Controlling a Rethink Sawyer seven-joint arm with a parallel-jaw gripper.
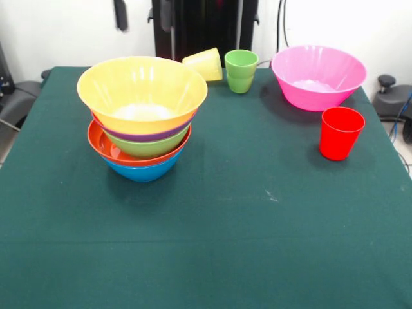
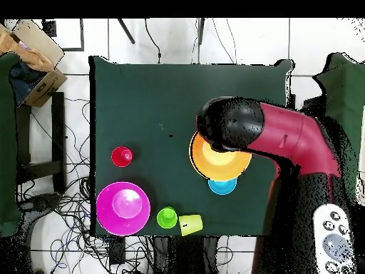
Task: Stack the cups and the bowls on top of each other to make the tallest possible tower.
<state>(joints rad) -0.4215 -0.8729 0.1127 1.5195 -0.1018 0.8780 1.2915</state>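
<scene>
The tower (image 1: 143, 116) stands at the table's left in the front view. From the top down it is a yellow-orange bowl (image 1: 141, 87), a purple one, a green one, a red-orange one and a blue bowl (image 1: 143, 171). The pink bowl (image 1: 318, 76) stands alone at the back right. The red cup (image 1: 341, 132) is upright in front of it. The light green cup (image 1: 241, 71) is upright at the back. The yellow cup (image 1: 205, 64) lies on its side next to it. In the overhead view my arm (image 2: 285, 135) hangs over the tower (image 2: 219, 158), and its black end (image 2: 227, 125) covers the gripper.
The robot's pedestal (image 1: 193, 26) stands behind the cups. In the overhead view a blue rim (image 2: 222, 186) shows beside the tower on the robot's side. A cardboard box (image 2: 36, 61) and cables lie off the table, and a control pad (image 2: 331, 239) sits near the base.
</scene>
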